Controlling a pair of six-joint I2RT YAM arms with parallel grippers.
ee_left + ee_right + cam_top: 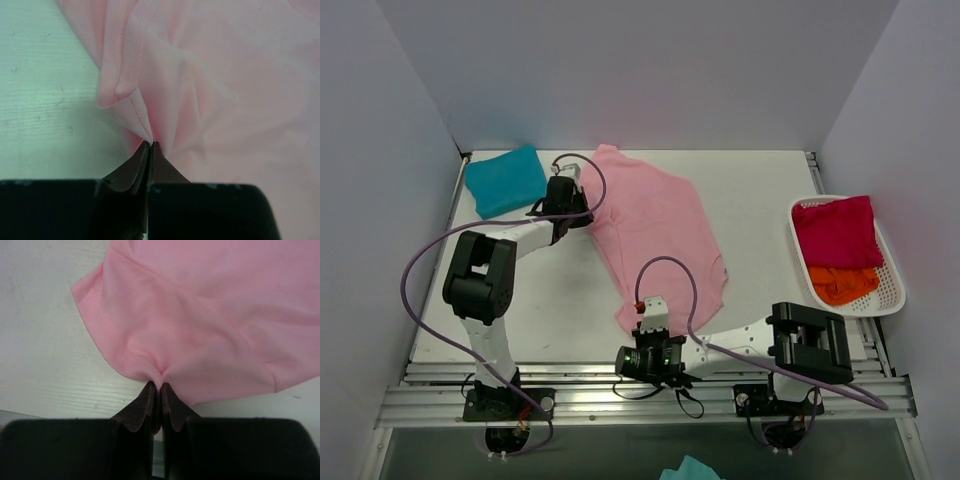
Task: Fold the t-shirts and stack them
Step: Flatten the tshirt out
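The light pink t-shirt (655, 225) lies spread on the table's middle. My left gripper (588, 214) is shut on its left edge; the left wrist view shows the pinched pink fold (150, 125) at my closed fingertips (150, 145). My right gripper (642, 305) is shut on the shirt's near hem, bunched at my fingertips (160, 387) in the right wrist view, where the pink cloth (210, 315) covers the upper and right part of the frame. A folded teal-blue t-shirt (506, 180) lies at the back left. The magenta-red t-shirt (835, 232) and orange t-shirt (843, 283) lie in the basket.
A white slatted basket (894, 292) stands at the right edge of the table. White walls close in the back and sides. A scrap of teal cloth (688, 468) shows below the table's front rail.
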